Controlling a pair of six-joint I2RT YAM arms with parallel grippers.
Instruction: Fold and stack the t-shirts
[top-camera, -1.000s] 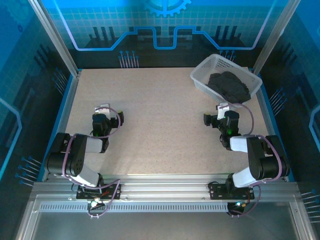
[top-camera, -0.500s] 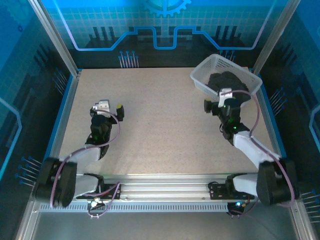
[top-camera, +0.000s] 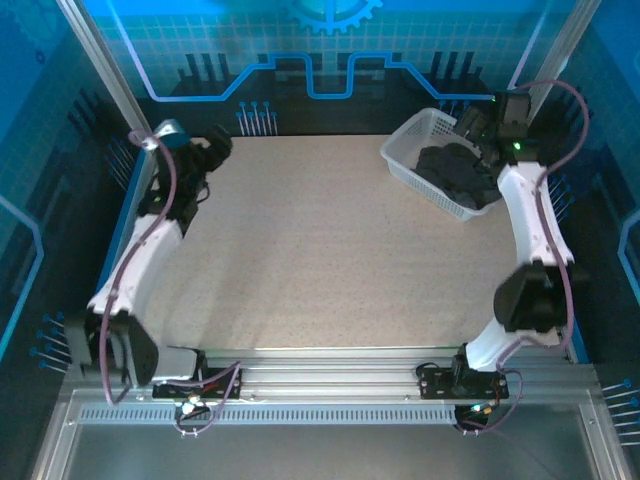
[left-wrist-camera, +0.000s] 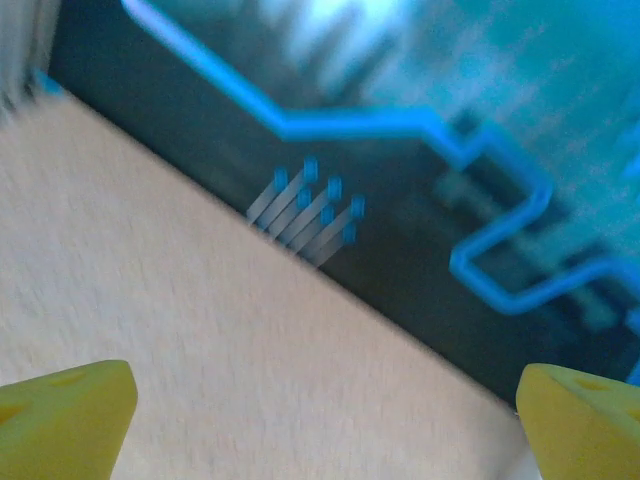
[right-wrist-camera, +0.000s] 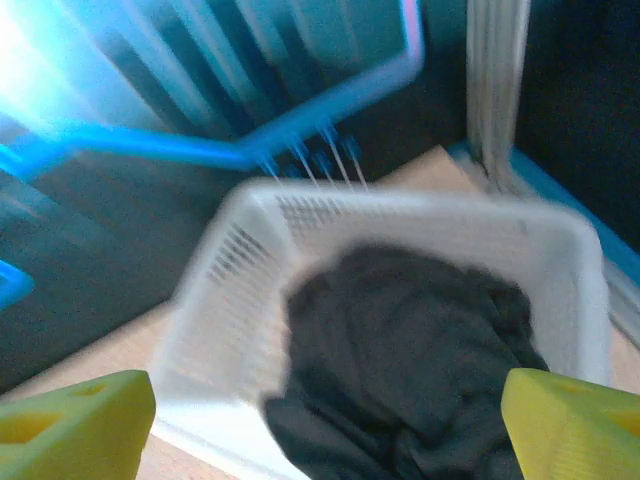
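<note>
A dark charcoal t-shirt (top-camera: 450, 168) lies crumpled inside the white mesh basket (top-camera: 404, 133) at the table's far right corner. My right gripper (top-camera: 478, 126) hovers above the basket's back edge, open and holding nothing. In the right wrist view its yellow fingertips (right-wrist-camera: 76, 420) stand wide apart, with the t-shirt (right-wrist-camera: 400, 350) bunched in the basket (right-wrist-camera: 232, 270) below them. My left gripper (top-camera: 208, 150) is at the far left back of the table, open and empty. Its yellow fingertips (left-wrist-camera: 64, 414) are spread over bare tabletop.
The speckled beige tabletop (top-camera: 310, 250) stretches between the arms. A dark back wall with blue markings (left-wrist-camera: 400, 230) rises just beyond the left gripper. Metal frame posts (top-camera: 105, 75) (top-camera: 548, 70) stand at the back corners, one close beside the basket.
Both arms have swung from the near half of the table to the back. The left went to the far left corner, and the right rose over the basket.
</note>
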